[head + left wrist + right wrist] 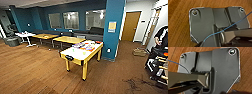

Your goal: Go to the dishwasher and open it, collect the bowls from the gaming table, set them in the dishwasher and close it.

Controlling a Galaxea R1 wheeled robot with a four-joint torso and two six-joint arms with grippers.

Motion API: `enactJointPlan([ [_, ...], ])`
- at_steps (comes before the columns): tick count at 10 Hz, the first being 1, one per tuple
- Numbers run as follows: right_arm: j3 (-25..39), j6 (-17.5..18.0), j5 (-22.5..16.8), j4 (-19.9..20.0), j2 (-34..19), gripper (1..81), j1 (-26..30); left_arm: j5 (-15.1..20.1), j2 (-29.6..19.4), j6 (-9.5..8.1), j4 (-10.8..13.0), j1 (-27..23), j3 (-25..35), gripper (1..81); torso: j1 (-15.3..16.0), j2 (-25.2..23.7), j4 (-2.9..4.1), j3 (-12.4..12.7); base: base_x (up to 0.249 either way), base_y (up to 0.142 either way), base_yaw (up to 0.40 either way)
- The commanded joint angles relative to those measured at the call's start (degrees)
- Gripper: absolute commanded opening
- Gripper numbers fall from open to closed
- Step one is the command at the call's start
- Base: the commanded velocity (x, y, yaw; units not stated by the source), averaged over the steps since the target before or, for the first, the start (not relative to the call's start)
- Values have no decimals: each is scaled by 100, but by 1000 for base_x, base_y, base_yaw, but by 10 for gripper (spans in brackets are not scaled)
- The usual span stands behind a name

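Wood floor [37, 75] lies closest, brown and shiny, and it runs all the way up to the gaming table [75, 53]. That table has yellow legs and a pale top, and it stands in the middle of the room, with a tall blue pillar [112, 30] just behind its far end. Bright board games [87, 47] lie on the far half of the table. Two tiny green spots, likely the bowls [84, 52], sit nearer the middle of the top, a little apart from each other. They are too small to see well.

Bowls like these are probably light and hard, with smooth sides that could slip. I would guess the rim is the best place to grab, one finger inside and one outside. They could crack if dropped on the hard floor.

Beyond the gaming table stand more yellow tables [66, 39] and a long dark sofa [82, 33] by the blue wall. A person [162, 37] stands off to the right of the gaming table, near some dark gear.

Both wrist views look down at the floor past the robot's own dark parts. I cannot tell if either gripper is spread or pressed together.
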Motion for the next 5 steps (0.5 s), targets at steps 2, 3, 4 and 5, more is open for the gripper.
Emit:
enactJointPlan([
  [2,21,2,-309,-4,32,811,226,313,-24,1,33,-196,-1,811,2,2,0,0,117,0,0],
  [3,21,2,-309,-4,32,811,226,313,-24,1,33,-196,0,811,4,2,0,0,124,0,0],
  [4,21,2,-309,-4,32,811,226,304,-32,1,33,-196,-1,811,2,0,0,0,124,0,0],
  [5,21,2,-309,-4,32,811,234,313,-33,1,33,-196,0,811,4,0,0,0,124,0,0],
])
